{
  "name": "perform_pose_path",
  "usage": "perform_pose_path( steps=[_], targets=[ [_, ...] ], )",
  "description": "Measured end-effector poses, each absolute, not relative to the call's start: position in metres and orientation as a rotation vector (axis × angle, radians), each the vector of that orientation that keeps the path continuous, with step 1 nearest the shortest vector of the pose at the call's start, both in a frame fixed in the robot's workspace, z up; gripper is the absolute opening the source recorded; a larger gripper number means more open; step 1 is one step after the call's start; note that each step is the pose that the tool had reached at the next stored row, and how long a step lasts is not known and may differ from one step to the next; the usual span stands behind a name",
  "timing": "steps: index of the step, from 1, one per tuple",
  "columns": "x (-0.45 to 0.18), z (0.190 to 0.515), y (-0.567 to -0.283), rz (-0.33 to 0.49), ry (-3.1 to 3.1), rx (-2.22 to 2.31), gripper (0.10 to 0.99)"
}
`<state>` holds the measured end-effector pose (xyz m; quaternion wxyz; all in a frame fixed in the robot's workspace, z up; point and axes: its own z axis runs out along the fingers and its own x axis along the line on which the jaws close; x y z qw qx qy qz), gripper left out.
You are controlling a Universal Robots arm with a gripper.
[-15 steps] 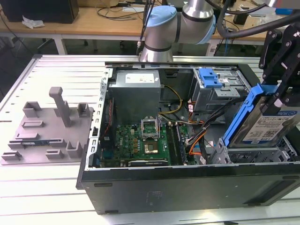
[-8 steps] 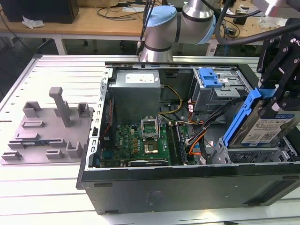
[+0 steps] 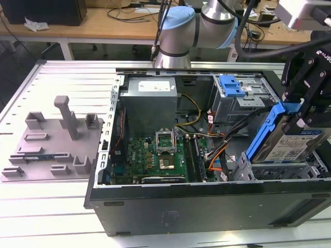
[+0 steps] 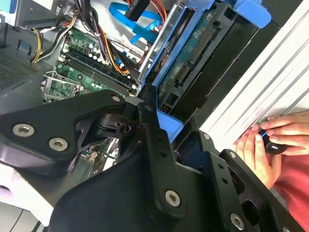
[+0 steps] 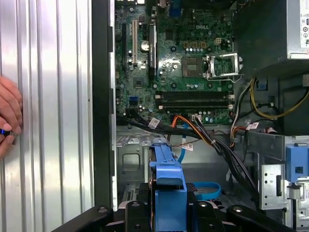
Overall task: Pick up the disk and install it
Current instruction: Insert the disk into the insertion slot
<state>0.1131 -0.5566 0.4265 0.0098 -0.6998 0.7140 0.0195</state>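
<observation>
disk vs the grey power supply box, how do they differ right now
The disk is a thin slab; the power supply box is a far bulkier block. The disk hangs tilted on edge in the gripper; the power supply box sits flat inside the case. The disk wears a bright blue bracket; the power supply box is plain grey. Both are rectangular metal.

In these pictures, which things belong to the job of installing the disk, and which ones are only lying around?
Part of the job:
- the gripper, closed on the disk, held tilted
- the drive cage in the open computer case

Only lying about:
- the grey fixture block, at the exterior view's left
- the power supply box
- a person's hand beside the case
</observation>
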Motion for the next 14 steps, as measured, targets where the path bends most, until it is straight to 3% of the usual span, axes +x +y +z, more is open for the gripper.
perform_pose_path(
  steps=[10, 14],
  targets=[
    [0.113, 0.417, -0.558, 0.06, 2.23, -2.185, 0.369],
    [0.113, 0.415, -0.559, 0.06, 2.229, -2.185, 0.443]
  ],
)
